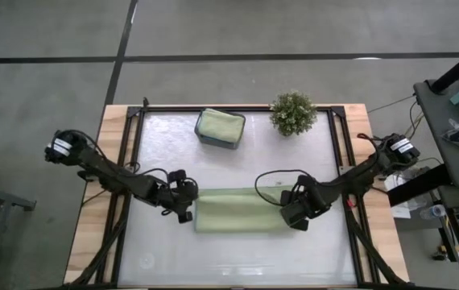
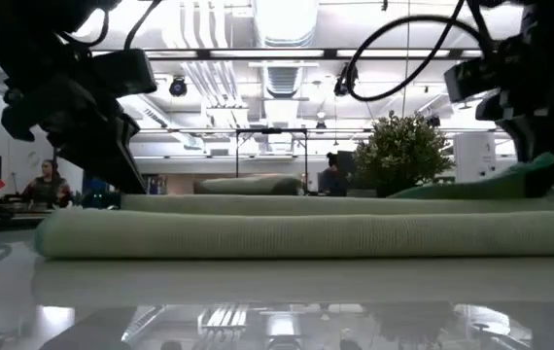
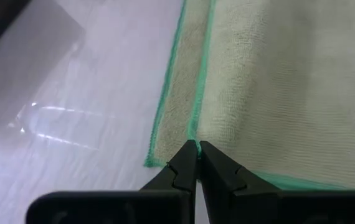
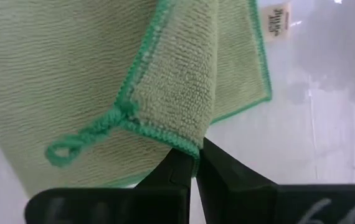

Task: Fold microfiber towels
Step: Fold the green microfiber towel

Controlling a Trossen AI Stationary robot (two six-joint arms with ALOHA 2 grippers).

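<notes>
right gripper [image 4: 195, 163]: fingers were pinched tight on a corner of the sage green towel [image 1: 237, 211], the corner with the little hang loop [image 4: 81, 142]. We figured it held that corner so the top layer could be dragged over for the next fold.
left gripper [image 3: 197, 152]: also clamped shut, nipping the towel's stitched edge at the opposite end, left of centre in the high view. Looked to us like both ends were held to keep the fold lines even.
towel being worked: lay flat on the table [image 1: 237, 250], lower middle of the high view, a long strip already doubled over. Fuzzy looped pile, brighter green overlock trim, small white care tag [image 4: 277, 14] at one corner.
tray [image 1: 219, 129]: small dark grey rectangle at upper centre, with another folded sage towel sitting in it.
plant [image 1: 293, 112]: bushy little thing just right of the tray, well clear of the arms.
</notes>
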